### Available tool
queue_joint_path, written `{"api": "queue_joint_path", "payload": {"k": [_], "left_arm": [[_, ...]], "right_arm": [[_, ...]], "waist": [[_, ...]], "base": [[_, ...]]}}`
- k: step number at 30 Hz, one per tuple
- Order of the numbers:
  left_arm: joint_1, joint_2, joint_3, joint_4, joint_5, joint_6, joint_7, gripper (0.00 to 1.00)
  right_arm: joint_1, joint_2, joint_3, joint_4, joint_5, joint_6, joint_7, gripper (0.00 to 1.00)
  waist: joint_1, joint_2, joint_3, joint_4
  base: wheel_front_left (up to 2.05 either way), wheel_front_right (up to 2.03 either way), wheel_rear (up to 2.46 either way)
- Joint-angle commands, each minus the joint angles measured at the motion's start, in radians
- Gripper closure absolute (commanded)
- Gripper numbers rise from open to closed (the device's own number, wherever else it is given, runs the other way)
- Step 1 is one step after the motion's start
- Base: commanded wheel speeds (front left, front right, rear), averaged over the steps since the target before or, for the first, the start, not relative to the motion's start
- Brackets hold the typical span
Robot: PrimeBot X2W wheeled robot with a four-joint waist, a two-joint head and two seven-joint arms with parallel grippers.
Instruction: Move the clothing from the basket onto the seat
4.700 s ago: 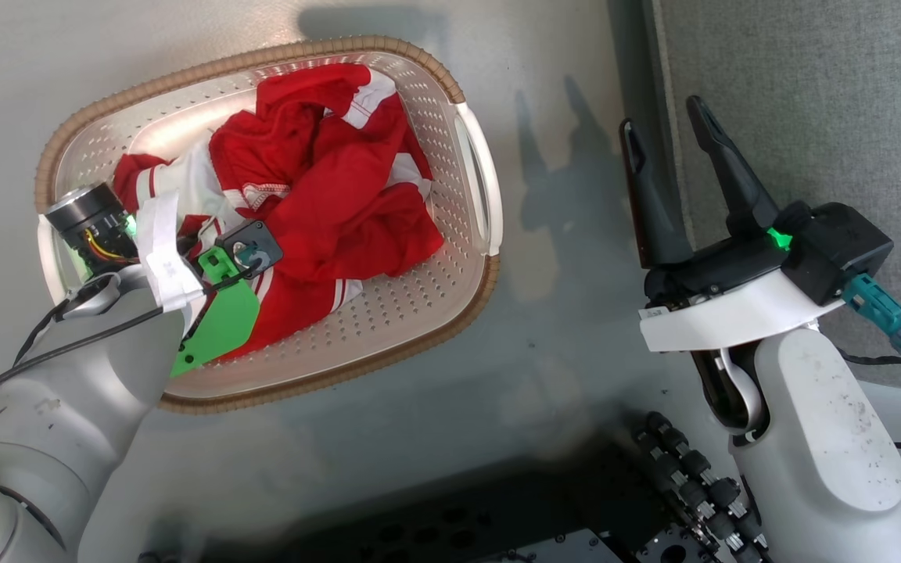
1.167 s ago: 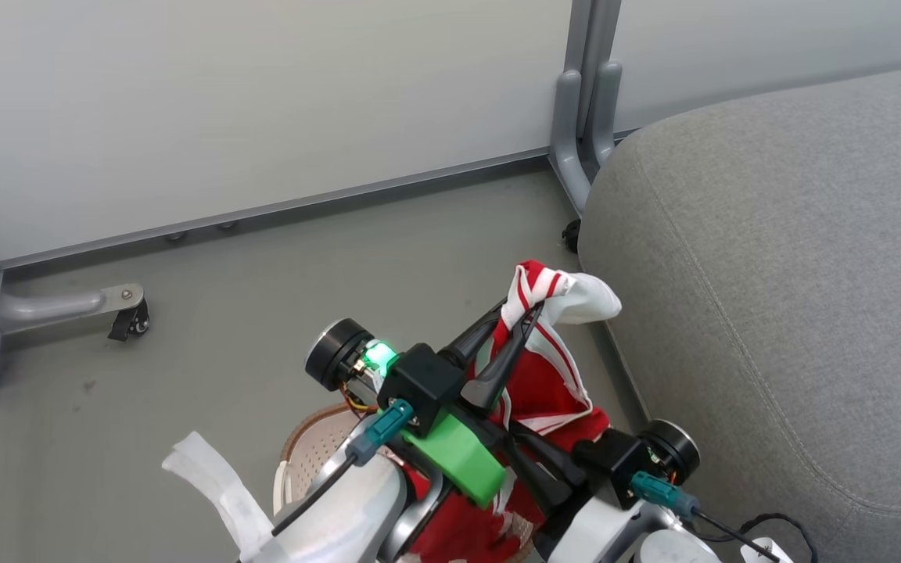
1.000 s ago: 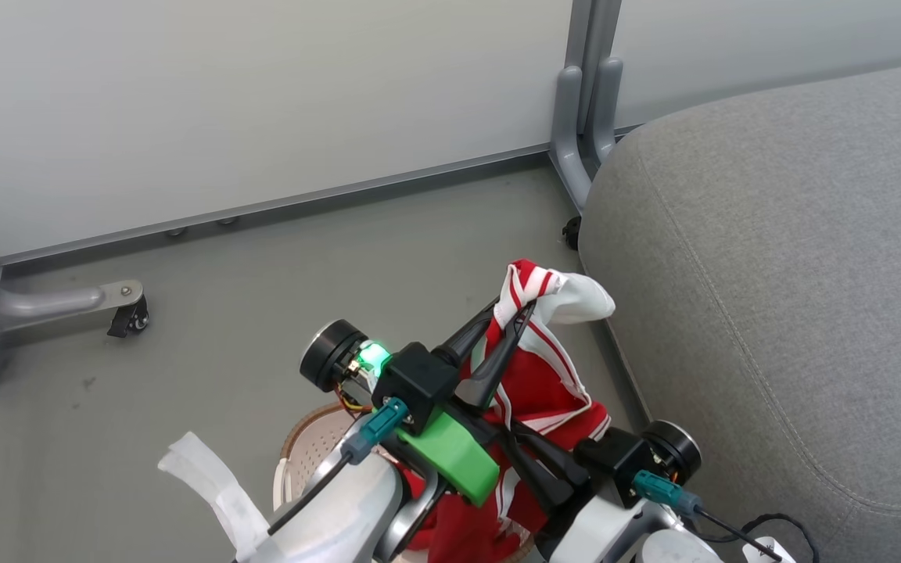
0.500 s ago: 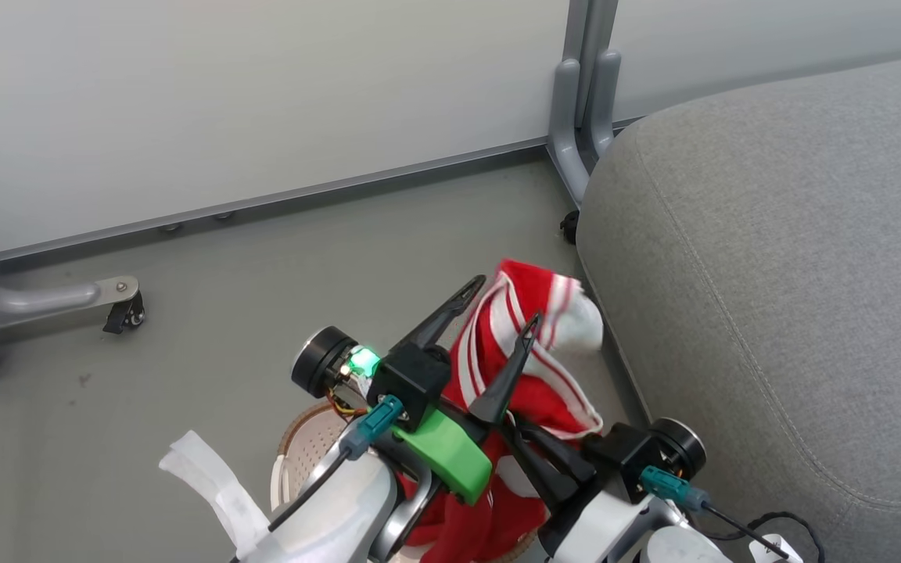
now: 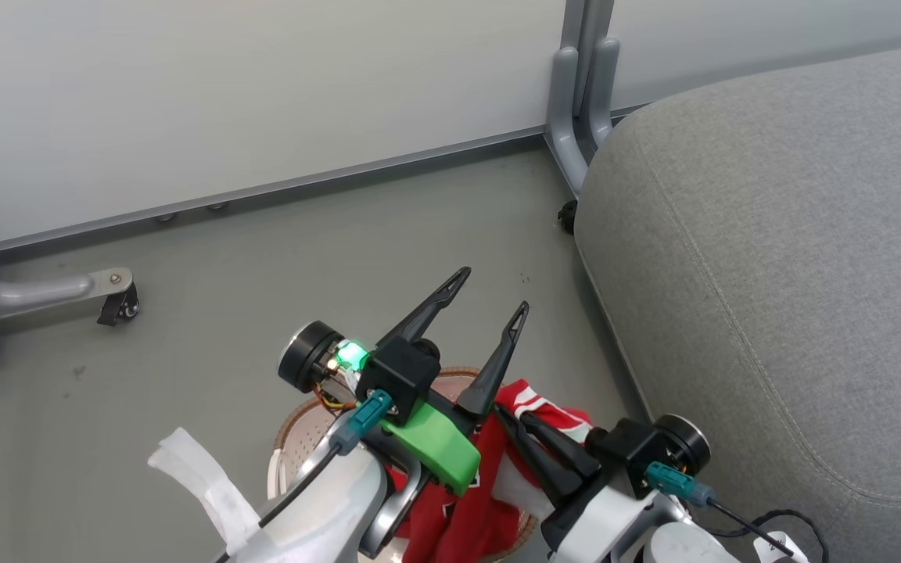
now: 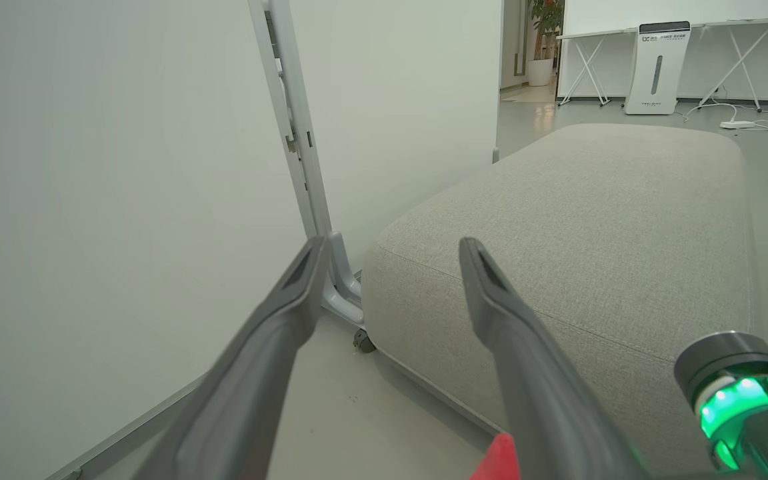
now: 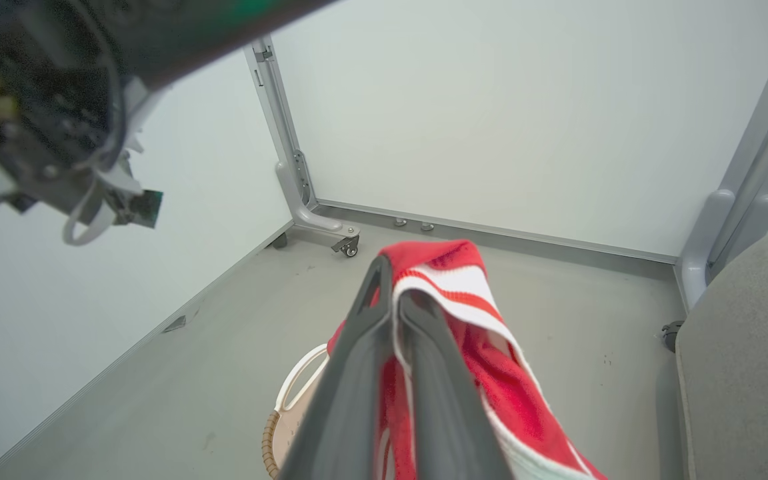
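Step in hand: transfer from basket to seat, mid-carry, nothing set down yet.

- Right tool (image 7: 394, 283): closed tight on a red-and-white fold of the clothing (image 7: 491, 373). The rest of the fabric hangs below the fingers.
- Left tool (image 5: 491, 291): spread wide with nothing held. In the left wrist view, bare air is seen between the fingers of the left tool (image 6: 392, 247).
- The clothing (image 5: 489, 500) is held over the basket (image 5: 288, 426), which stands on the floor just beside the seat (image 5: 771, 274). Whether the lower hem has cleared the basket cannot be told.
- No fabric is seen on the seat.

Next move, as judged: the right tool is to be swung towards the seat, with enough height kept for the hanging fabric to clear the rounded cushion edge. It is to be opened only once well over the cushion. The left tool should be drawn aside first, since it sits close above the load.

Change against earlier frames: a second ago the white-trimmed end was pinched by the left tool and held up high. Half a second ago that tool was already open, with the fabric standing between its fingers. That end has since been dropped and has slumped down to the right tool. The head view has shifted slightly as well.
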Motion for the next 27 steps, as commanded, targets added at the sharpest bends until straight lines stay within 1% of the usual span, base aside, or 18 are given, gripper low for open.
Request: {"api": "queue_joint_path", "payload": {"k": [1,10,16,21,27], "left_arm": [[-0.014,0.008,0.005,0.002,0.005,0.009,-0.005,0.0],[-0.005,0.027,0.021,0.016,0.002,0.027,-0.024,0.0],[0.019,0.043,0.045,0.023,-0.001,0.045,-0.043,0.0],[0.048,0.062,0.078,0.018,-0.017,0.03,-0.057,0.0],[0.088,0.082,0.12,-0.016,0.017,0.023,-0.058,0.0]], "right_arm": [[-0.01,-0.004,-0.003,-0.004,0.006,-0.001,-0.005,1.0],[-0.017,-0.004,-0.009,-0.012,0.005,-0.001,-0.005,1.0],[-0.021,-0.009,-0.039,-0.052,-0.008,-0.001,-0.005,1.0],[-0.029,-0.011,-0.068,-0.109,-0.02,-0.001,-0.005,1.0],[-0.029,-0.015,-0.112,-0.19,-0.033,-0.001,-0.005,1.0]], "waist": [[0.0,0.0108,0.004,0.0],[0.0,0.0108,0.02,0.001],[0.0,0.0108,0.039,-0.007],[0.0,0.0108,0.056,-0.028],[0.0,0.0108,0.082,-0.067]], "base": [[0.0,0.0,0.0],[0.0,0.0,0.0],[0.0,0.0,0.0],[0.0,0.0,0.0],[0.0,0.0,0.0]]}}
